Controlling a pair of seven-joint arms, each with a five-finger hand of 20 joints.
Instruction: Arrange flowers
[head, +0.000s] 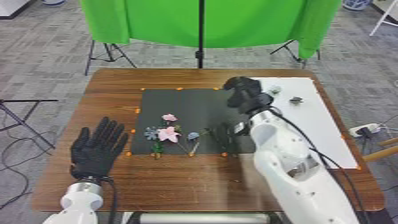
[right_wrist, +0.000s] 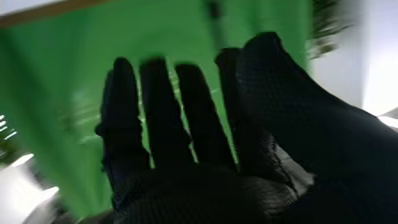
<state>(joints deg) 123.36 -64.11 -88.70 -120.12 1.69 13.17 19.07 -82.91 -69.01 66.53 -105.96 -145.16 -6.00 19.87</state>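
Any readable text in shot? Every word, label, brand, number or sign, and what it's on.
None readable.
Green cloth: no lettering to be made out.
Dark mat and white sheet: none legible.
Orange tabs round the mat: too small to tell if they are marked.
Left hand and right hand: no legible print on the gloves.
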